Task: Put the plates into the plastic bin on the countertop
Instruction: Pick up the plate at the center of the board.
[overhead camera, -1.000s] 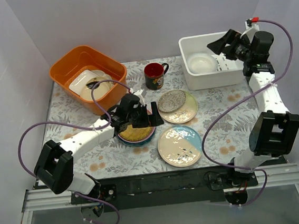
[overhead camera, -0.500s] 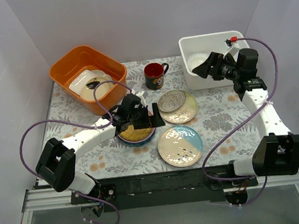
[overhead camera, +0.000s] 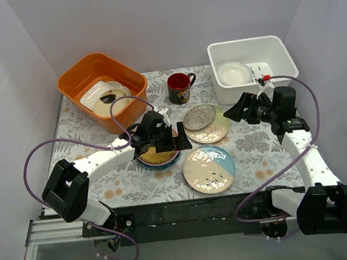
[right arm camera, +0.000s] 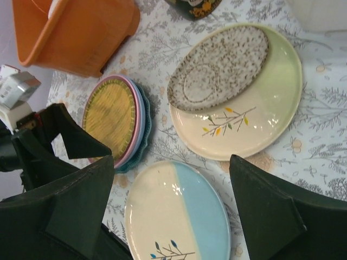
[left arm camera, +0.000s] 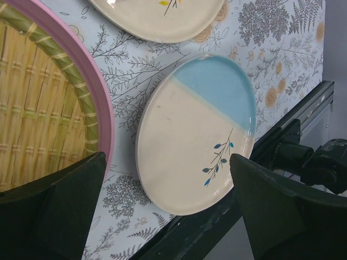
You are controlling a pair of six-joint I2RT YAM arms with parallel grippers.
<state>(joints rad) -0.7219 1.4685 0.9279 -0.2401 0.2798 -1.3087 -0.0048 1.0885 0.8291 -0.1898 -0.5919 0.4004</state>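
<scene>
A yellow woven plate (overhead camera: 158, 155) tops a stack of pink, blue and teal plates (right arm camera: 142, 122) left of centre on the countertop (overhead camera: 254, 142). My left gripper (overhead camera: 170, 142) hovers open over the stack's right edge, holding nothing. A cream and blue plate (overhead camera: 209, 168) lies near the front edge. A grey speckled plate (overhead camera: 199, 116) rests on a cream and green plate (overhead camera: 218, 127). My right gripper (overhead camera: 240, 109) hangs open and empty just right of that pair. The white plastic bin (overhead camera: 281, 64) at the back right holds one white dish (overhead camera: 234, 73).
An orange tub (overhead camera: 76, 78) with white dishes stands at the back left. A dark red-rimmed mug (overhead camera: 180, 87) sits between tub and bin. Grey walls close in on three sides. The black front rail (left arm camera: 217, 227) runs just past the cream and blue plate.
My right arm has swung from above the bin forward and left, down to beside the cream and green plate. The left gripper has barely moved over the stack.
</scene>
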